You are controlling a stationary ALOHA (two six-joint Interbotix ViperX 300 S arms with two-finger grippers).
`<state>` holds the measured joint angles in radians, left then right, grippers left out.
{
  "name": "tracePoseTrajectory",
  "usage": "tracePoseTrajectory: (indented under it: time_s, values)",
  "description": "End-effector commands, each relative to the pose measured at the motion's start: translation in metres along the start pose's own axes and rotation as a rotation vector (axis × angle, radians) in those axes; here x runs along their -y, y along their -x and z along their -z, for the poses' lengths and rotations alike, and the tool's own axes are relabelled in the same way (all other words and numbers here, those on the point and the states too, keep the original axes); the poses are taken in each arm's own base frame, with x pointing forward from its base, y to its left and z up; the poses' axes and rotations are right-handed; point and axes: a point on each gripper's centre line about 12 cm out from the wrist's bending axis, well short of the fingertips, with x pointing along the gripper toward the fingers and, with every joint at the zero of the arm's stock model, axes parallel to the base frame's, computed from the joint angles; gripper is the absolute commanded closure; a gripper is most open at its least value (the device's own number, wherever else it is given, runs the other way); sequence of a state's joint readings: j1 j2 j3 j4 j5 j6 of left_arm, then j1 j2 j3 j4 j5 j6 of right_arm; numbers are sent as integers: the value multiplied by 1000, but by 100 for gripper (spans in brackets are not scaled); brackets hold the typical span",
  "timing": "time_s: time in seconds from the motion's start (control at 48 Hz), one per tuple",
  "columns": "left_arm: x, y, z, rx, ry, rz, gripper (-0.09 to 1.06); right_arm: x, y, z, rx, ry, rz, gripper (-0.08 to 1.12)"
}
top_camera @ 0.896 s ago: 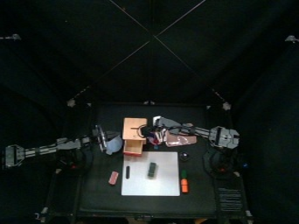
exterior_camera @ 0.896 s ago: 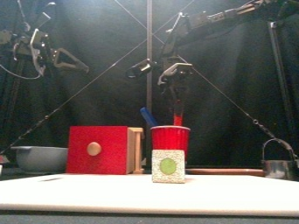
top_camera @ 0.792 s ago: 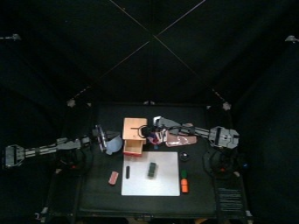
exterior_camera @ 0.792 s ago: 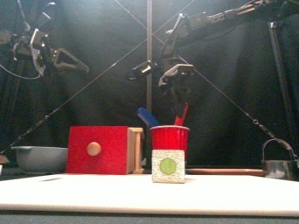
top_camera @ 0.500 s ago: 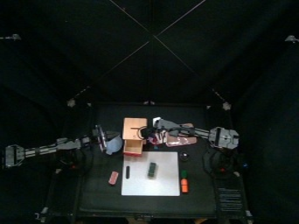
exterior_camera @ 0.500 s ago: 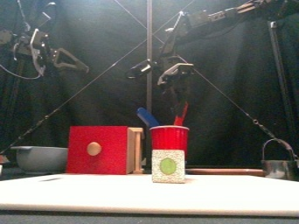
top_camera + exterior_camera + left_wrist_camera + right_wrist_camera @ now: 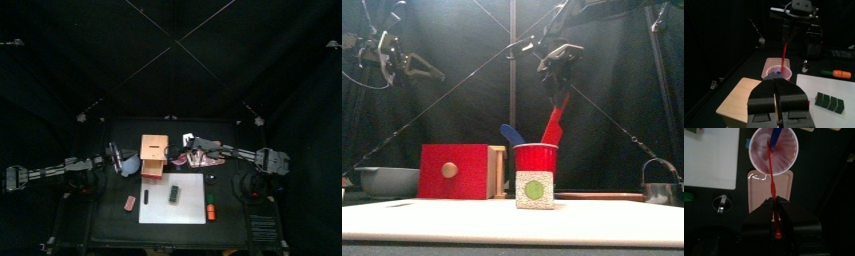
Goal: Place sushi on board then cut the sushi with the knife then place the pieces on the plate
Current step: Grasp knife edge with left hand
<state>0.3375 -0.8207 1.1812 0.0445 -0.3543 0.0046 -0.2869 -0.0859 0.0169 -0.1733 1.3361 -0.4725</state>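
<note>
- Front view: the right gripper point(image 7: 560, 66) has climbed well above where it hung a second ago. The red knife point(image 7: 553, 118) has come up with it, so most of the knife now stands clear above the red cup point(image 7: 536, 157).
- Its jaws are clenched on the knife's handle. The right wrist view shows the red shaft pinched between them and running down toward the cup's mouth.
- The knife's lower tip seems to sit at the rim or just inside it, but the dim light makes that hard to settle.
- The blue knife point(image 7: 512, 133) has stayed leaning in the cup.
- The sushi point(image 7: 535, 188) has not moved. It stands whole on the white board point(image 7: 194, 203), just in front of the cup.
- The left gripper point(image 7: 776, 86) hangs raised on the left side near the wooden box point(image 7: 154, 152), its jaws pressed together on nothing.
- By my reading, the placing step is done and the knife fetch is nearly finished. Cutting has not begun, and no piece has reached the pink tray point(image 7: 757, 195) by the cup.
</note>
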Motion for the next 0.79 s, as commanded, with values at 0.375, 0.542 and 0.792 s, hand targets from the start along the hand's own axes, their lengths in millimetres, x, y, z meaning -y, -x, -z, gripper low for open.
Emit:
tracePoseTrajectory:
  time_s: [0.375, 0.542, 0.792]
  values:
    - [1, -11, -17, 25, -24, 9, 88, -42, 53, 46, 409, -332, 14, 56]
    - [6, -21, -12, -8, -30, 36, 88, -73, 39, 60, 745, -426, 6, 56]
    - [40, -37, -5, -56, -36, 167, 64, -111, -8, 76, 974, -450, -24, 56]
